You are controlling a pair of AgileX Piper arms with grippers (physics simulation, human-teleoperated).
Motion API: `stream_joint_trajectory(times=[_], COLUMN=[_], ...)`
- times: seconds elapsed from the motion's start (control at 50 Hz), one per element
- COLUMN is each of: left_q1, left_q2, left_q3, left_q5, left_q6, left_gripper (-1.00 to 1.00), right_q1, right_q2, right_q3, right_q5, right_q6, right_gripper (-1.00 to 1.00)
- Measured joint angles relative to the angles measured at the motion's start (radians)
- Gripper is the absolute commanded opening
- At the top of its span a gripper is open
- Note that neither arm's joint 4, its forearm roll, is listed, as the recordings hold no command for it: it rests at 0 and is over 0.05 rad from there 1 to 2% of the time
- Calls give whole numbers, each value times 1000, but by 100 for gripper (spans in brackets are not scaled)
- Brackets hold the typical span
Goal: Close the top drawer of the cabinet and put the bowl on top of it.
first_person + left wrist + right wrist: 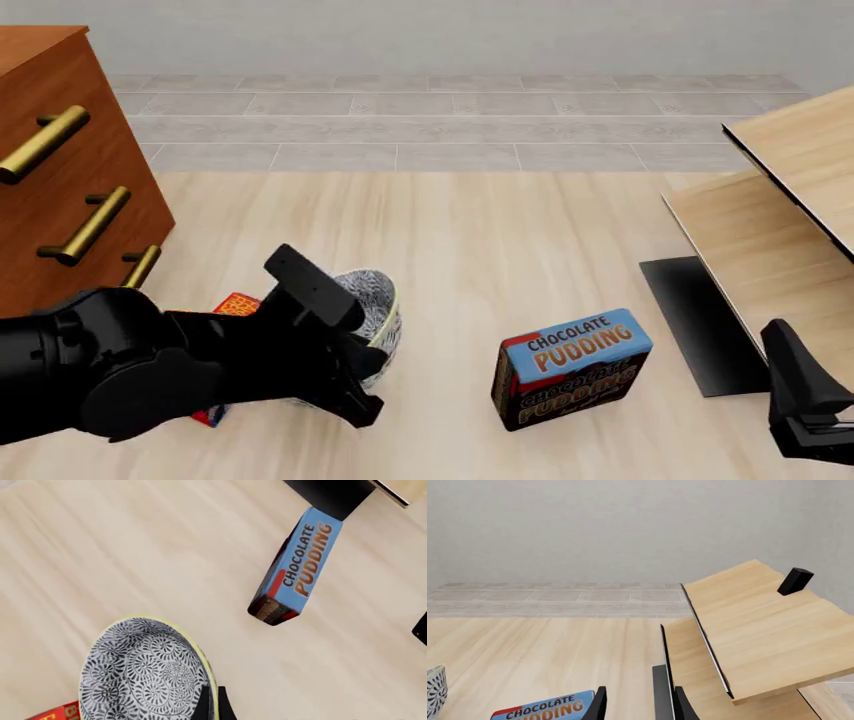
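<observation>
The bowl (pixel 140 672), grey-and-white patterned with a cream rim, sits on the pale floor beside my left gripper (pixel 213 707). Its two dark fingertips (pixel 202 705) sit close together on either side of the bowl's rim. From the front, the black left arm hides much of the bowl (pixel 374 305). At the far left stands the reddish-brown cabinet (pixel 54 75). Its top drawer (pixel 40 145) has a brass bar handle, and the front looks level with the two below. My right gripper (pixel 640 707) is open and empty, low at the right (pixel 807 405).
A blue chocolate pudding box (pixel 571 368) stands right of the bowl. A red box (pixel 238 303) lies behind my left arm. Pale light-wood furniture (pixel 787 200) with a dark base panel (pixel 694 320) fills the right side.
</observation>
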Motion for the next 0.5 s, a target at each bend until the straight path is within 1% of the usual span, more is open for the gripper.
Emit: stream_joint_trajectory(times=[0.5], left_q1=[-41], left_q2=[-89], left_q3=[-122], left_q5=[151], left_q6=[5], left_gripper=[-100], right_q1=[0], right_q2=[-14], right_q3=[-1], right_q5=[14], right_q6=[0], right_gripper=[100])
